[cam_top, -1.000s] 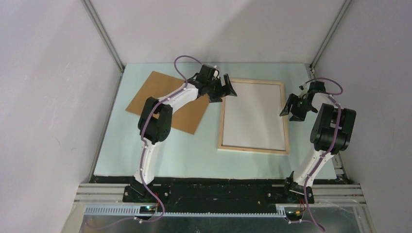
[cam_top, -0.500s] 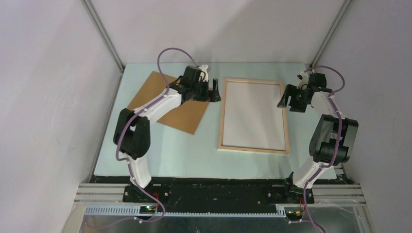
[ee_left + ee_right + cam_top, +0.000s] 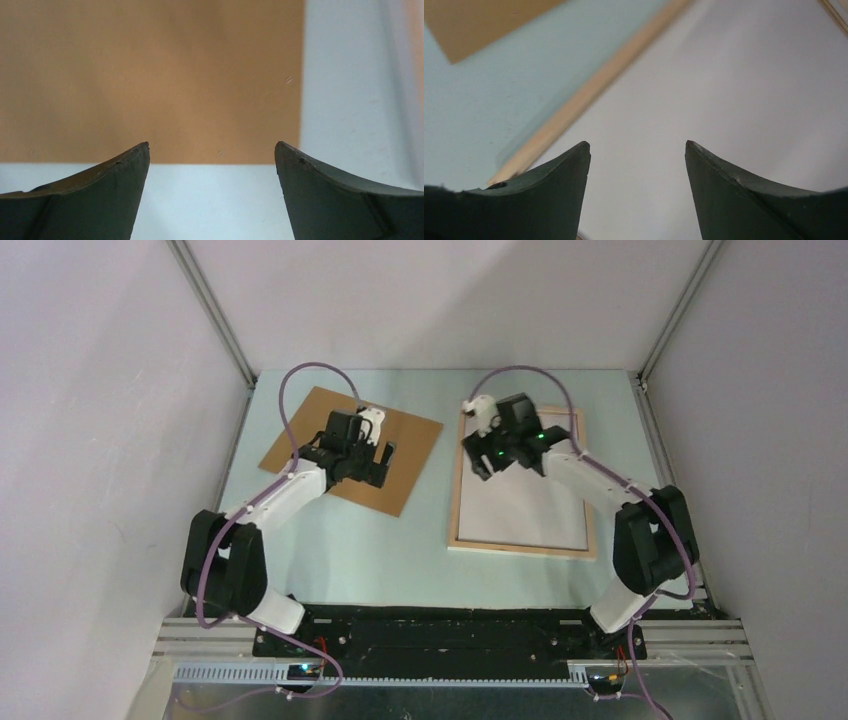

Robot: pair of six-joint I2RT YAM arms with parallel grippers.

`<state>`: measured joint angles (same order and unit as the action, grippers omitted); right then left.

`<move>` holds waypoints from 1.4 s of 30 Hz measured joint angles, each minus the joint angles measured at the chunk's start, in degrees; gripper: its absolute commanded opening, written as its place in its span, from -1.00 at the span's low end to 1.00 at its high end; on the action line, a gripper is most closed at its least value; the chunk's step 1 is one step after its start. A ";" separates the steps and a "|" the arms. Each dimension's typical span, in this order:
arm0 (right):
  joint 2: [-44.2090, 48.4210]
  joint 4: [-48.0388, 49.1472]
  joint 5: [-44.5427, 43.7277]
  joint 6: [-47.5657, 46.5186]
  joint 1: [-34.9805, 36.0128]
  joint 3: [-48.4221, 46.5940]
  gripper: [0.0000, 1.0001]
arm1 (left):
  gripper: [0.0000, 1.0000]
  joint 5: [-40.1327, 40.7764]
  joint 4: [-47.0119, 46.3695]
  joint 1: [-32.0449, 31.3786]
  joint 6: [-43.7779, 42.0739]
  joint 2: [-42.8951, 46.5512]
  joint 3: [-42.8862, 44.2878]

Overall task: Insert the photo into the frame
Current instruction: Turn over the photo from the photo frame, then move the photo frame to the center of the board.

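Left pincer (image 3: 212, 150) — spread wide, empty — poised at backing board (image 3: 150, 75); right pincer (image 3: 637, 145) likewise over frame (image 3: 589, 91); next likely: pinch board edge.

Both arms (image 3: 290, 490) wear white shells, black joints, looping purple cables (image 3: 525, 367); fingers (image 3: 100, 190) look dark, perhaps grey-green.
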<state>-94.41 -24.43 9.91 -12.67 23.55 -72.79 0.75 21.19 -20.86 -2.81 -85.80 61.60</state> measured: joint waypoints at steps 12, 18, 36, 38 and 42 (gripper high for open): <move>-13.97 2.27 -7.23 -8.52 18.60 -5.68 0.39 | 0.99 7.21 4.02 3.98 -6.75 3.91 -8.76; -19.10 1.55 -12.26 -10.16 20.74 -6.84 0.37 | 0.99 8.44 4.72 4.02 -6.78 4.35 -9.11; -16.24 0.98 -18.29 -11.45 19.65 -1.90 0.35 | 0.99 6.49 5.05 2.03 -6.21 -1.51 -5.03; -15.63 0.15 -17.51 -10.93 18.43 -1.57 0.38 | 0.99 6.43 5.07 0.94 -6.25 -2.43 -4.39; -13.75 -1.55 -13.38 -8.55 15.43 -1.14 0.42 | 0.99 6.29 5.09 -1.49 -6.25 -4.72 -2.51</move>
<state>-108.16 -25.98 -3.46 -21.21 38.98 -73.93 7.05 26.28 -22.35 -9.06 -90.52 59.09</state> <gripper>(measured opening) 0.693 0.995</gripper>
